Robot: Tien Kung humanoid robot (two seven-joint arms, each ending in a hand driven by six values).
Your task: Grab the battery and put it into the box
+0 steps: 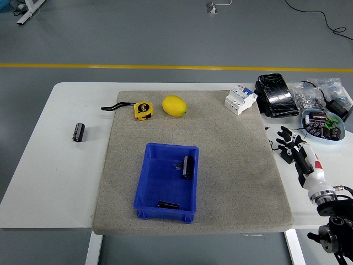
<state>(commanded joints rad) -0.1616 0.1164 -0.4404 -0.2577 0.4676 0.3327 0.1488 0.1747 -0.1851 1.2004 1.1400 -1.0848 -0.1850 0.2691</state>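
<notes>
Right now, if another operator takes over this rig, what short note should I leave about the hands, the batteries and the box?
Right hand: open, holds nothing, over the table's right side beside the mat. Left hand: not in view.
Blue box: on the mat, near the front edge.
Done: two batteries lie in the box, one upright-oriented, one along the front wall.
Left: one battery lies on the white table, left of the mat, apart from everything. Pick it up and place it in the box.
</notes>
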